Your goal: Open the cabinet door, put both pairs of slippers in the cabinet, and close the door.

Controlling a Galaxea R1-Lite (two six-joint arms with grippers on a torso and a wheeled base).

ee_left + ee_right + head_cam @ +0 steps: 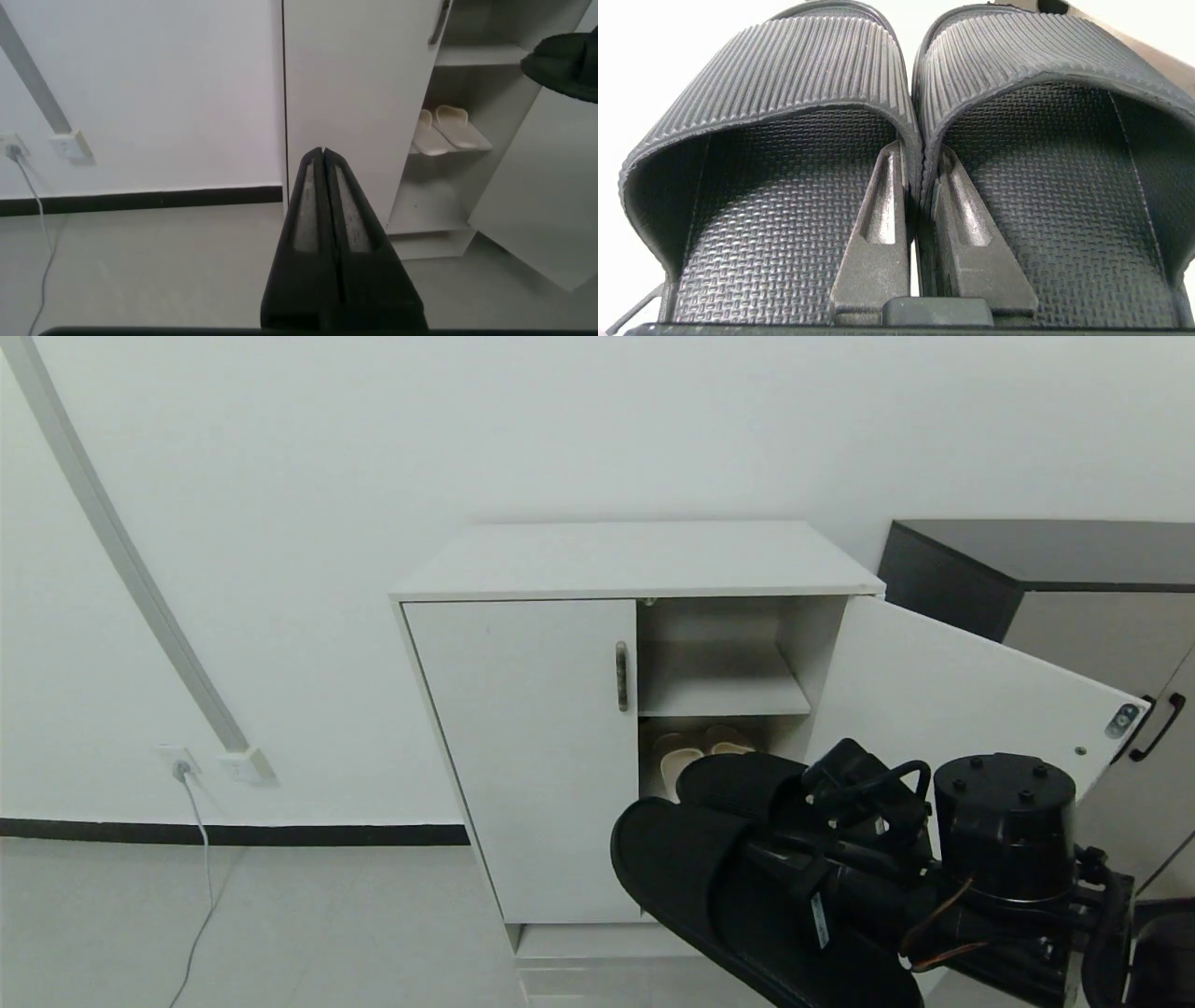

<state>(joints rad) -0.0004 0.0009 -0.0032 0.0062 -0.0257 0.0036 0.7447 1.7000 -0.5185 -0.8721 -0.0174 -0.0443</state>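
Black slippers [691, 868] lay nearest, filling the lower right of the head view, overlapping the foot of the cabinet [635, 560] at frame centre. That cabinet's right door [952, 691] stood swung wide to the right of centre, while its left door [523, 756] was closed. Inside, below an inner shelf [719, 695], a beige pair of slippers [680, 761] already sat on the lower level.

The right gripper [918, 154] was closed down to a narrow gap. One finger was slid under each strap, pinching the two adjoining inner walls of the black pair together. The left gripper [322, 159] hung well apart from the cabinet, facing it, its jaws pressed fully together on nothing.

I judged the black pair light and rubbery, bendy rather than stiff. Their ribbed straps and textured footbeds offered good friction. The meeting inner edges looked the sound place to grip, though the toes might droop or splay in carrying.
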